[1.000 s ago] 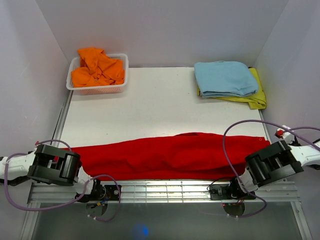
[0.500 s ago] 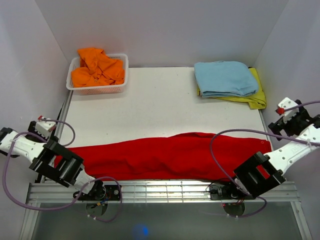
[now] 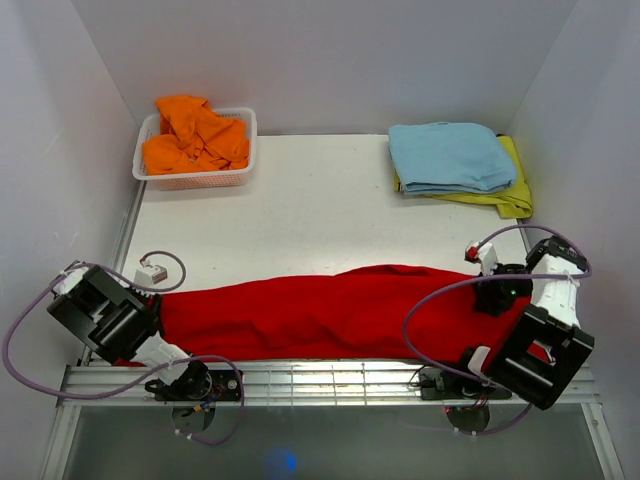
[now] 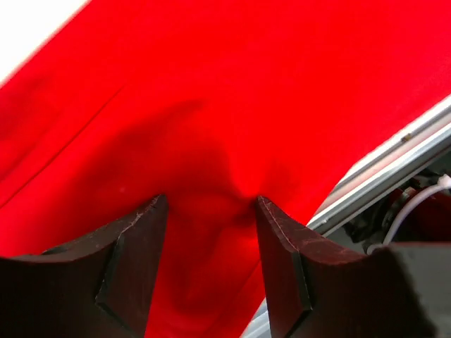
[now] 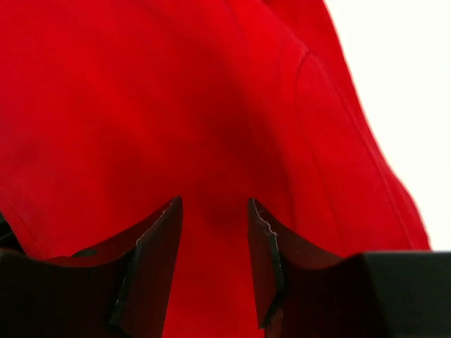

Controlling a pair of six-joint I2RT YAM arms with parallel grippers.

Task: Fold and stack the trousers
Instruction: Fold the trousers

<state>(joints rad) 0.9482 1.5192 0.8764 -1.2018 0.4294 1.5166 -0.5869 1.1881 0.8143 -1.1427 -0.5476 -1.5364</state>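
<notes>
both arms have swung inward since half a second ago — my left fingers (image 4: 134, 267) sit spread, tips on the trousers (image 3: 330, 315), and right fingers are spread, tips still above the trousers, stretched 9 to 3 o'clock along the tabletop (image 3: 300, 220) at 6 o'clock.

left end effector (image 4: 209, 203) | right end effector (image 5: 214, 203) | both swung in over trousers (image 3: 330, 315) ends

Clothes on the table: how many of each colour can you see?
Red trousers: 1
Orange heap of cloth in the white basket: 1
Light blue folded cloth: 1
Yellow folded cloth under the blue one: 1
Total: 4
</notes>
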